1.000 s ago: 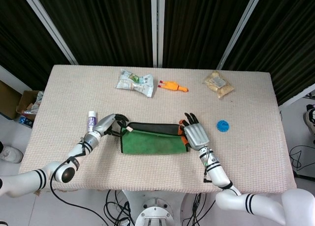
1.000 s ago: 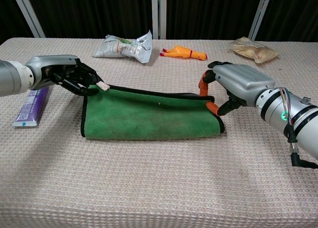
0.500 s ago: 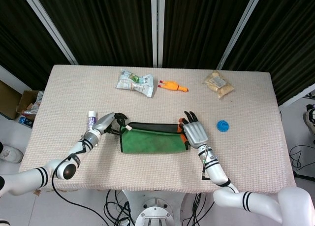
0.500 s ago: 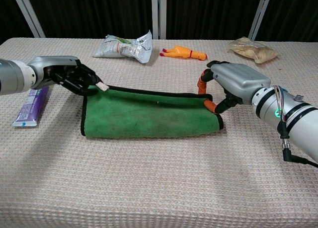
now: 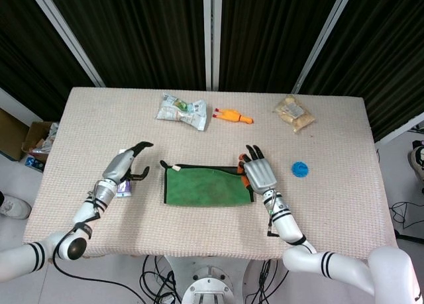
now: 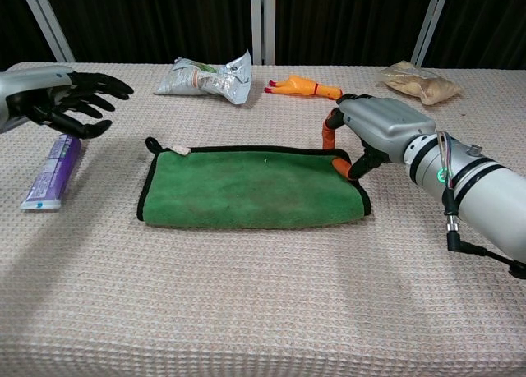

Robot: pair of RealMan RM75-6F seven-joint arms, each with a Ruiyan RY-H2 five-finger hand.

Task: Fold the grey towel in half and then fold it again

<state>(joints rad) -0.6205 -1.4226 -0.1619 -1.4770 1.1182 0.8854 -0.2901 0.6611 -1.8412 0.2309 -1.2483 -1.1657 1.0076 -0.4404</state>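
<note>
The towel point(image 5: 205, 187) point(image 6: 246, 188) shows green with a black hem, not grey. It lies folded and flat in the middle of the table, with a small white tag at its far left corner. My left hand point(image 5: 126, 163) point(image 6: 62, 102) hovers open to the towel's left, fingers spread, apart from the cloth. My right hand point(image 5: 257, 175) point(image 6: 374, 126) sits at the towel's far right corner. Its orange fingertips point(image 6: 342, 165) touch the hem there, and the fingers are apart, with no cloth seen lifted between them.
A purple toothpaste tube point(image 6: 51, 172) point(image 5: 123, 188) lies under my left hand. Along the far side lie a crumpled snack bag point(image 5: 182, 110), a rubber chicken point(image 5: 232, 116) and a clear food bag point(image 5: 295, 113). A blue cap point(image 5: 300, 169) sits right of my right hand.
My left hand let go of the towel's far left corner and drew back to the left, opening. The corner dropped and the towel now lies flat. The right hand barely moved.
</note>
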